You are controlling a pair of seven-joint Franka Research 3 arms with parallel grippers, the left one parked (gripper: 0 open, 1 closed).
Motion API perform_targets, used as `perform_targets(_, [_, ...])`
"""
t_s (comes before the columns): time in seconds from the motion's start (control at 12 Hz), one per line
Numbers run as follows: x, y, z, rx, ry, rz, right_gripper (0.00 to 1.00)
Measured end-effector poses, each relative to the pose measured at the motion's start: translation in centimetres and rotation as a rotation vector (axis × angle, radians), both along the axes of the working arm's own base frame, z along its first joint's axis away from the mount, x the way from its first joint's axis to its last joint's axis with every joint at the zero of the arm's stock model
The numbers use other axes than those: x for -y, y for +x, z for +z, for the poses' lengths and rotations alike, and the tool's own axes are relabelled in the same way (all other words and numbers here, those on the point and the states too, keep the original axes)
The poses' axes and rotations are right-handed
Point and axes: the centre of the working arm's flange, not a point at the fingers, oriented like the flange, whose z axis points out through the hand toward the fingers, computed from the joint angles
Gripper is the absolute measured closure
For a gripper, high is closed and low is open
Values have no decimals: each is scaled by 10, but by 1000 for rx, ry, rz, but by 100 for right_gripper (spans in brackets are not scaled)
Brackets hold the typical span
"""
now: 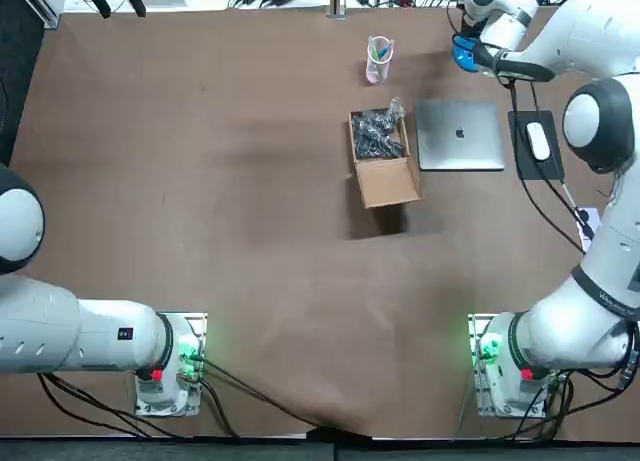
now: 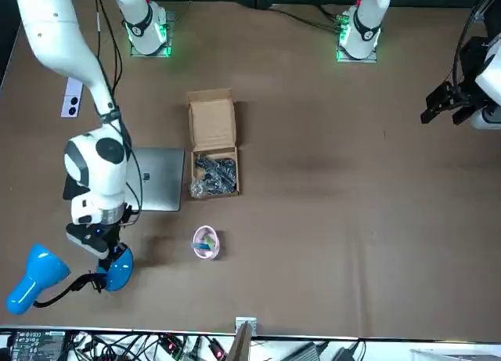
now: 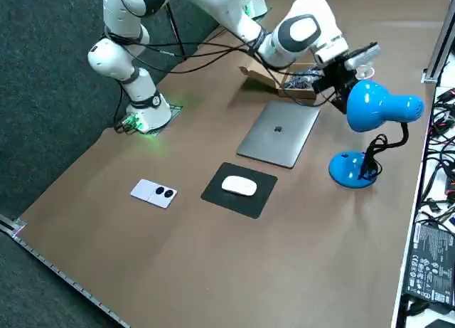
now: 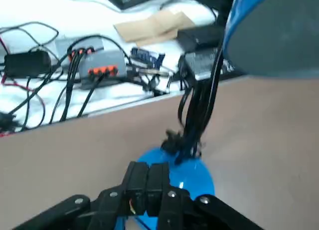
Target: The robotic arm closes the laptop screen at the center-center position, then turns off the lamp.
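Laptop (image 1: 459, 134) lies closed between cardboard box (image 1: 383, 159) and mouse pad (image 1: 537, 145). We see the right gripper (image 4: 148, 171), 2 fingers pressed together, holding nothing, over the blue lamp (image 4: 199, 176) base.

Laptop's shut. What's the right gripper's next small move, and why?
Probably ease straight down onto the lamp base: the laptop lies closed, and the right gripper, fingers shut, sits just over that base. Whether it touches yet can't be told.
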Motion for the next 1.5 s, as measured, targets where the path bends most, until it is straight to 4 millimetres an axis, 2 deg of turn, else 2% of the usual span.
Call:
perform_targets(0.42, [-54,-35,23,-148,70,-157,95])
perform_targets(0.67, [-76,-53,30,-236,87,-223,65])
perform_targets(0.83, [-80,-59,34,-280,103,-256,43])
perform_targets(0.92, [-80,-62,36,-314,108,-260,31])
perform_targets(1.0, [-79,-69,45,-404,126,-244,7])
perform_targets(1.08, [-79,-72,52,-449,137,-221,0])
perform_targets(1.5, [-75,-88,84,-641,175,-49,0])
